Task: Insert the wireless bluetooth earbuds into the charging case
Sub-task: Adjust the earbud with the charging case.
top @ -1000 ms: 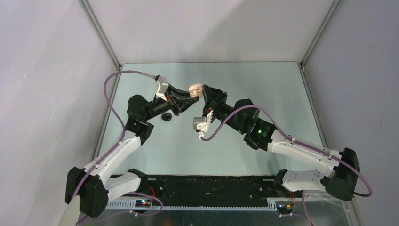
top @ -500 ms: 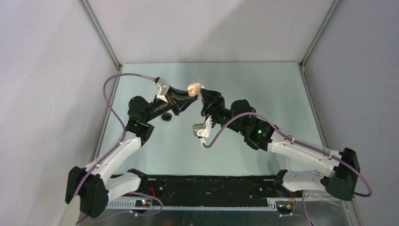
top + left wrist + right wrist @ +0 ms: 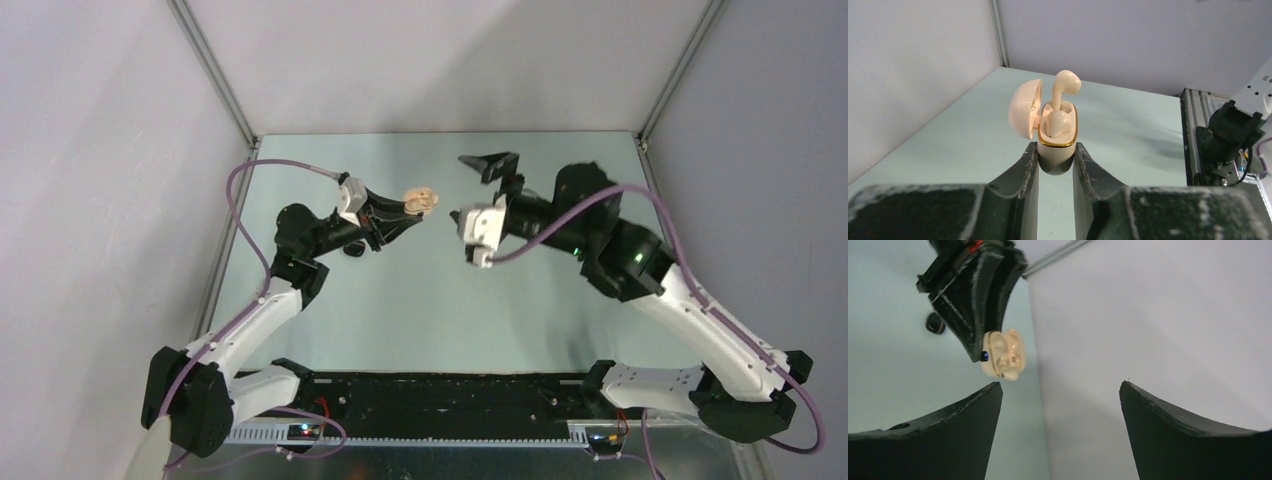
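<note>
a: charging case [image 3: 421, 199], top view?
b: held above the table [image 3: 400, 300] by the left gripper [image 3: 410, 206], clamped on it; right gripper [image 3: 488, 166] sits well apart to its right.
a: left wrist?
b: lid [image 3: 1025, 107] hinged open; one earbud [image 3: 1055, 123] seated, second earbud [image 3: 1066, 87] standing tall (stem in its slot).
a: right wrist?
b: its fingers [image 3: 963, 435] splayed wide, the case beyond them, nearer the left one.

L arm [image 3: 252, 318]: stretched from near-left corner toward counter [image 3: 400, 300] centre, wrist raised. L gripper [image 3: 408, 207] clamped on charging case [image 3: 421, 199] — held above surface. R arm [image 3: 700, 322]: elbow high, forearm reaching toward counter centre. R gripper [image 3: 497, 170] — fingers spread wide apart.
</note>
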Controlling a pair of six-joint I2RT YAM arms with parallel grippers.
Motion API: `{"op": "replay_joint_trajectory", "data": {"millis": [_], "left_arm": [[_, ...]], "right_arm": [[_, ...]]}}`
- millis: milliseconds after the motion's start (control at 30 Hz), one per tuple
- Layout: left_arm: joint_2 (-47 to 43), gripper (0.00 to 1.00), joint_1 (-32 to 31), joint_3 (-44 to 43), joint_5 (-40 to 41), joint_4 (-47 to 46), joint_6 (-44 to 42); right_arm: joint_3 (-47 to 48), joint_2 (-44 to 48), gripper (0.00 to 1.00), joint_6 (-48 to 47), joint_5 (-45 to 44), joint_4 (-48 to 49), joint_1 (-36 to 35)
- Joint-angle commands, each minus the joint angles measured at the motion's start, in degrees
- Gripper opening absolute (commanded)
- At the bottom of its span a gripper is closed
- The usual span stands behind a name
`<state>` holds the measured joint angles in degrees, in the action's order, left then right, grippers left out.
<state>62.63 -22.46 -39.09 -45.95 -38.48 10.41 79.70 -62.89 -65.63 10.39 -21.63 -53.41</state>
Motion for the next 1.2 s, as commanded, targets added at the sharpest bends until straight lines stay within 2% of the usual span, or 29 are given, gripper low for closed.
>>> {"op": "replay_joint_trajectory", "data": {"millis": [0, 33, 67, 100, 167, 233, 300, 500, 900, 1167], "left_arm": [[1.03, 0.00, 1.44, -1.09, -6.47, -2.26, -4.30], [1.24, 0.00, 1.82, -1.17, -7.33, -2.24, -5.22], [1.59, 0.00, 2.09, -1.36, -9.05, -2.04, -5.97], [1.78, 0.00, 2.17, -1.39, -9.94, -1.95, -7.85], [2.32, 0.00, 2.56, -1.50, -11.53, -1.65, -9.53], [2.73, 0.00, 2.67, -1.65, -12.37, -1.48, -10.15], [3.01, 0.00, 2.68, -1.75, -12.98, -1.29, -11.85], [2.93, 0.00, 2.77, -1.98, -13.61, -0.54, -12.93], [2.60, 0.00, 2.70, -1.99, -13.78, 0.07, -13.88], [2.78, 0.00, 2.68, -2.89, -15.74, 1.09, -16.22]], "right_arm": [[17.82, -9.50, 0.90, 15.52, 9.23, -27.59, 6.65], [25.91, -14.46, 0.89, 16.09, 12.57, -32.47, 7.88], [29.75, -17.18, 0.87, 17.93, 13.97, -40.48, 10.21], [37.51, -22.45, 0.85, 20.22, 16.64, -46.74, 11.29], [47.65, -29.69, 0.79, 20.96, 19.98, -56.21, 14.17], [54.55, -35.17, 0.71, 19.24, 20.83, -63.05, 15.76], [56.56, -37.99, 0.68, 17.87, 20.06, -65.66, 15.85], [51.90, -38.14, 0.67, 16.04, 17.17, -62.32, 14.39], [51.69, -40.08, 0.66, 16.93, 17.11, -58.06, 12.03], [52.39, -41.54, 0.55, 17.13, 15.48, -55.36, 11.83]]}}
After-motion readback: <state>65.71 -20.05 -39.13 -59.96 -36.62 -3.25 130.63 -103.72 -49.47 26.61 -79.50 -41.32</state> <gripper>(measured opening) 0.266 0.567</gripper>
